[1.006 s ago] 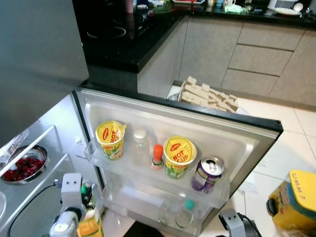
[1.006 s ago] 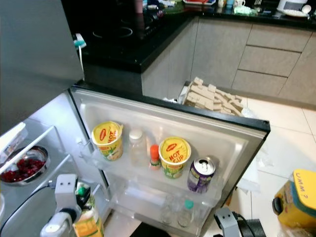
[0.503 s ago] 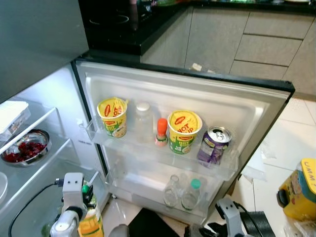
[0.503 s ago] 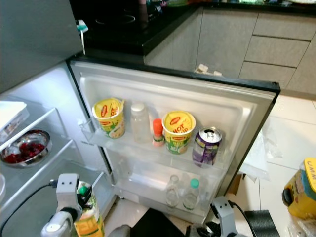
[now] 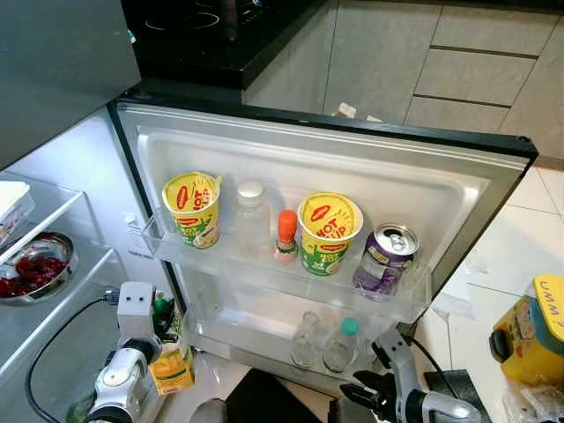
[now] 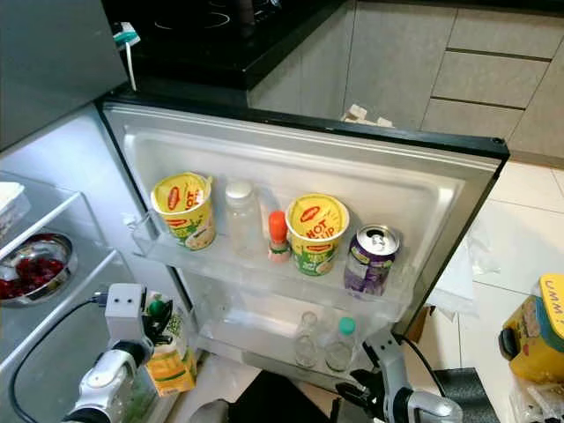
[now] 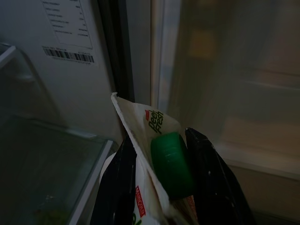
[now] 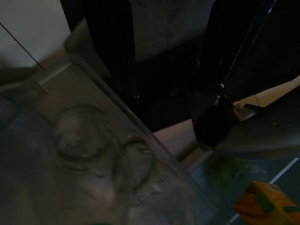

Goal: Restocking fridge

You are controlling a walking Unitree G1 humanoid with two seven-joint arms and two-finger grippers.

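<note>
My left gripper (image 5: 160, 322) is shut on a yellow juice carton (image 5: 174, 367) with a green cap (image 7: 171, 161), low beside the hinge edge of the open fridge door. In the left wrist view both black fingers (image 7: 116, 187) press the carton's top on either side of the cap. My right gripper (image 5: 359, 393) hangs open just below the door's lower bin (image 5: 256, 339), nothing between its fingers (image 8: 110, 47). The upper door shelf (image 5: 264, 271) holds two noodle cups (image 5: 191, 208), a clear bottle (image 5: 251, 216), a small orange-capped bottle (image 5: 286, 235) and a purple can (image 5: 383, 257).
Two clear bottles (image 5: 306, 339) stand in the lower bin. Inside the fridge at the left, a steel bowl of red berries (image 5: 35, 273) sits on a glass shelf. A yellow container (image 5: 533, 339) stands on the tiled floor at the right. A black counter (image 5: 203, 44) lies behind the door.
The camera has tipped down and shifted. My left gripper has hardly moved. My right gripper has shifted a little under the lower bin.
</note>
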